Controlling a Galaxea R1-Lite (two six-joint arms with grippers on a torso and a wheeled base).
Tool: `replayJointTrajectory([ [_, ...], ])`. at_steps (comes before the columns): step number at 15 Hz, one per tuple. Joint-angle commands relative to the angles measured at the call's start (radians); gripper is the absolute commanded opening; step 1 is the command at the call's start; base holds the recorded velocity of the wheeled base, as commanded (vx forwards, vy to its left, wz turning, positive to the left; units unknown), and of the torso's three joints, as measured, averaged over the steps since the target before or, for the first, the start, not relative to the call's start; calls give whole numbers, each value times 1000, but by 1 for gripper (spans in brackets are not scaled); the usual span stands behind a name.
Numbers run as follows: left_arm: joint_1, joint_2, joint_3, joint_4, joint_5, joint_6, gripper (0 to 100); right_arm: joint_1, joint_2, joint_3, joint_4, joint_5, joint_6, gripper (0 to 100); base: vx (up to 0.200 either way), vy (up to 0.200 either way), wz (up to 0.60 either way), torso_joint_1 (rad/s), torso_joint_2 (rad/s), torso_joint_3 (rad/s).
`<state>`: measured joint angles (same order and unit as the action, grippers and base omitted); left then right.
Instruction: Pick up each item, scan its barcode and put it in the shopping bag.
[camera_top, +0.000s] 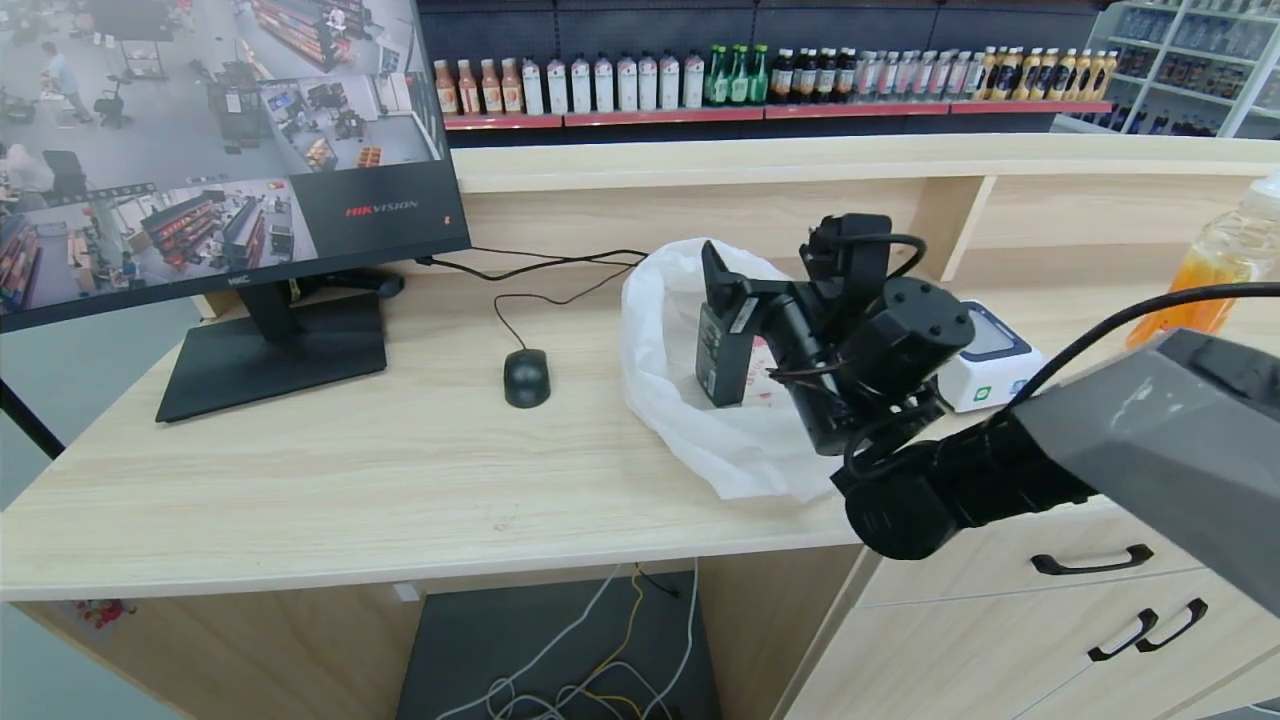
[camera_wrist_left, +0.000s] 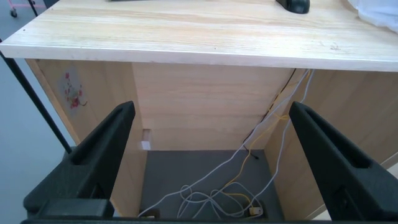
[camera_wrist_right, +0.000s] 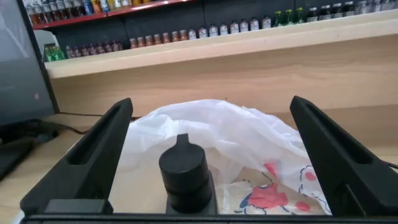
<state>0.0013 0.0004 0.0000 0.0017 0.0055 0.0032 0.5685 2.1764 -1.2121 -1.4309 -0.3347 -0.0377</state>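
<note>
Hovering right gripper spread over shopping bag | dark-capped bottle in bag's mouth, ungripped | left gripper spread, empty

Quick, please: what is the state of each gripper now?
Left gripper: open, holding nothing.
Right gripper: open, either side of a dark bottle, not touching it.

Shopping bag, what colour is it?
The bag is white with a red and blue print; right wrist view shows it best.
</note>
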Motion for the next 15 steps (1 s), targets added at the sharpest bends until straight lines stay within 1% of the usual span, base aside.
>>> replayJointTrajectory([
  [1,0,0,0,0,1,0,100,19,-159,92,6,-17,-1,100,0,0,0,0,0,0],
  [3,0,0,0,0,1,1,100,42,-260,175,15,-41,-1,100,0,0,0,0,0,0],
  [4,0,0,-2,0,1,1,100,51,-288,189,18,-43,1,100,0,0,0,0,0,0],
  [5,0,0,0,0,1,1,100,74,-346,255,-5,-64,5,100,0,0,0,0,0,0],
  [6,0,0,0,0,1,1,100,77,-391,316,-29,-90,7,100,0,0,0,0,0,0],
  [8,0,0,0,0,1,1,100,80,-468,474,-92,-89,35,100,0,0,0,0,0,0],
  [9,0,0,0,0,1,1,100,82,-478,488,-97,-84,36,100,0,0,0,0,0,0],
  [10,0,0,0,0,1,0,100,82,-506,511,-122,-18,28,100,0,0,0,0,0,0],
  [11,0,0,0,0,1,0,100,80,-521,516,-122,20,10,100,0,0,0,0,0,0],
  [12,0,0,0,0,1,0,100,74,-524,517,-123,36,4,100,0,0,0,0,0,0],
  [15,0,0,0,0,1,-2,100,63,-527,553,-140,25,39,100,0,0,0,0,0,0],
])
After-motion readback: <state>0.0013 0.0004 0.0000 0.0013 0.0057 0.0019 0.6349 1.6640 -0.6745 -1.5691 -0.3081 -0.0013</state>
